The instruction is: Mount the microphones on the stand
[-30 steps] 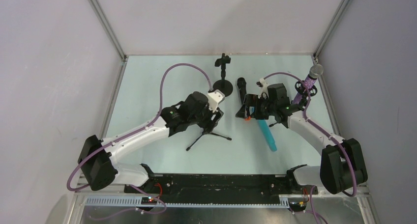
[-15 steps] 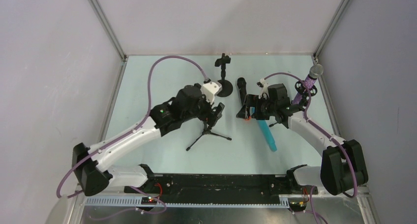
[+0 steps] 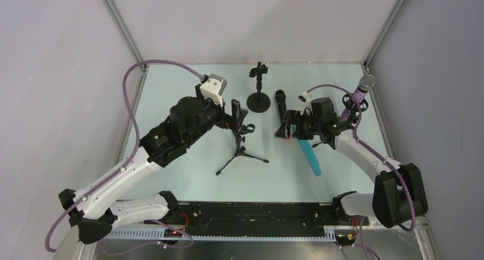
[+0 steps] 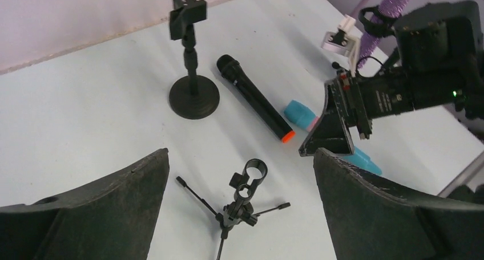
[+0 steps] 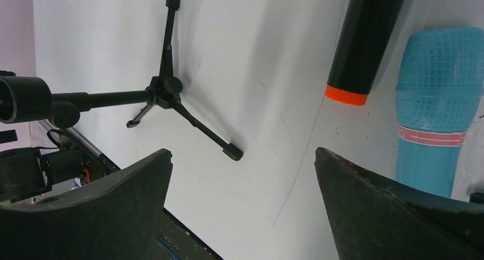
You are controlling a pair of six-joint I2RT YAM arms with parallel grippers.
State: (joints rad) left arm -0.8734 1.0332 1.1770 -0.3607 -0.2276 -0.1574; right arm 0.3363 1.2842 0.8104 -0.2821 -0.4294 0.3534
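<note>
The left gripper (image 4: 241, 157) is spread open, empty, above the tripod stand (image 4: 242, 198). The right gripper (image 5: 242, 151) is likewise open, empty, beside the black microphone (image 5: 368, 37).

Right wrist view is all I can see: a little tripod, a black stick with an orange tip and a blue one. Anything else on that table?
Observer: Yes, a glittery purple microphone stands tilted near the far right edge.
Operator: Just the one tripod to hold them?
Observer: No, a round-base stand sits at the back, its clip empty.
Operator: Where's the other arm?
Observer: The left claw hangs open above the tripod stand.
</note>
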